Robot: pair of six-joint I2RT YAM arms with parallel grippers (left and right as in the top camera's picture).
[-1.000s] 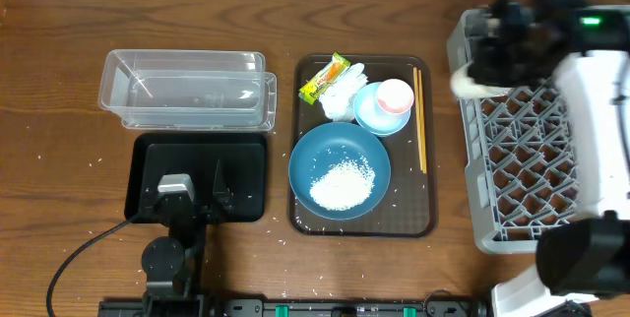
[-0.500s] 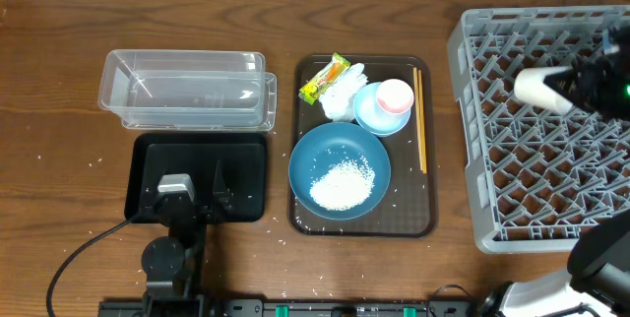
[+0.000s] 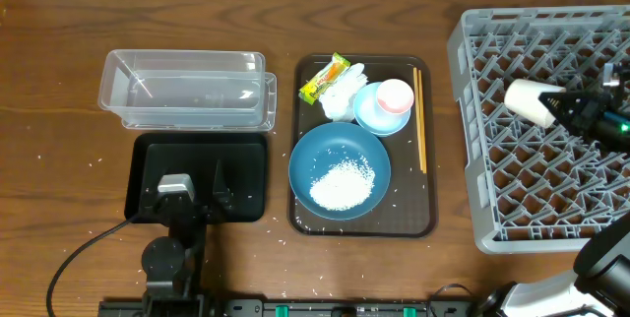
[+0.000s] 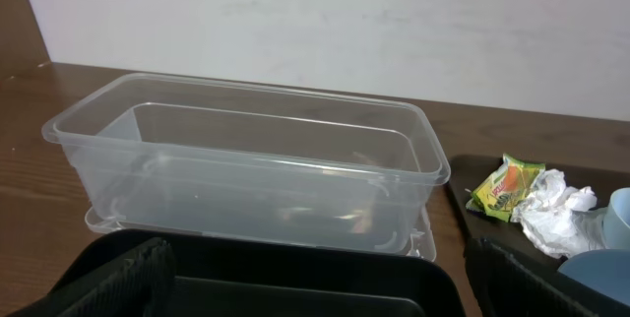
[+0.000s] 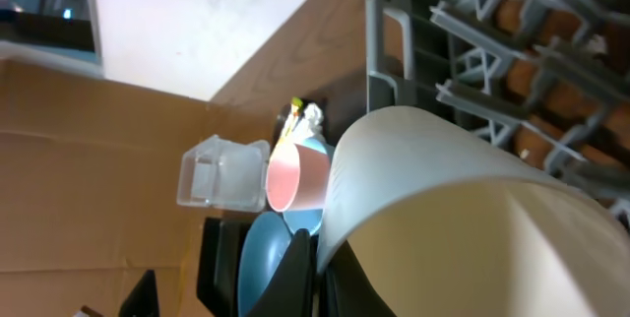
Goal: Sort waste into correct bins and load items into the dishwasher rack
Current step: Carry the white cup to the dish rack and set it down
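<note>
Though overhead is unclear, right wrist shows right gripper [image 3: 563,107] seemingly clamping white cup [image 5: 443,209].

Overhead: straight down, whole wooden table [image 3: 59,159]. Left wrist: low, level, clear rectangular plastic tub [image 4: 246,169] just ahead of left gripper [image 4: 320,258]. Right wrist: rolled, close on white cup [image 5: 443,209]; tub in all three.

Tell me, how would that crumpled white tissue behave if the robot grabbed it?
Probably very light and floppy: the tissue is crumpled, so it should squash when gripped rather than roll or slip. It seems to touch the snack wrapper, so pushing it could drag that along.
</note>
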